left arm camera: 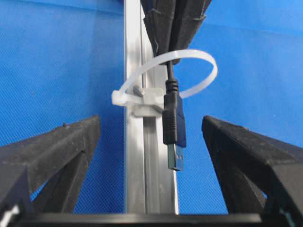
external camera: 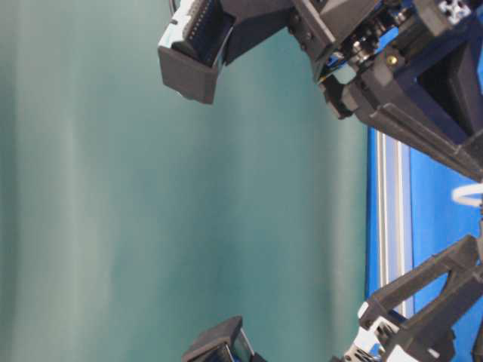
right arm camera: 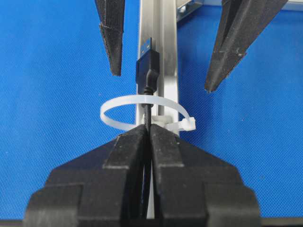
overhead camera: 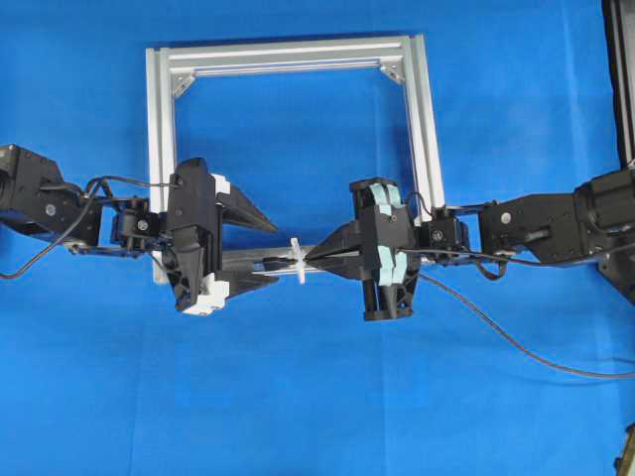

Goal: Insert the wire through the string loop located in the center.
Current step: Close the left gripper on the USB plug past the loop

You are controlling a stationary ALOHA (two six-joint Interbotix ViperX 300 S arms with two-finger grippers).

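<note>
Nearest in its wrist view, the right gripper pinches the thin black wire, whose metal-tipped plug pokes through the white plastic string loop on the ribbed aluminium rail. Beyond, the left gripper gapes wide, empty.

The string loop stands on the silver frame; left gripper gapes left of it, right gripper pinched right

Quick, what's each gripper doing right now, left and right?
Left gripper: open, holding nothing, its fingers either side of the plug.
Right gripper: closed on the wire, just behind the string loop.
</note>
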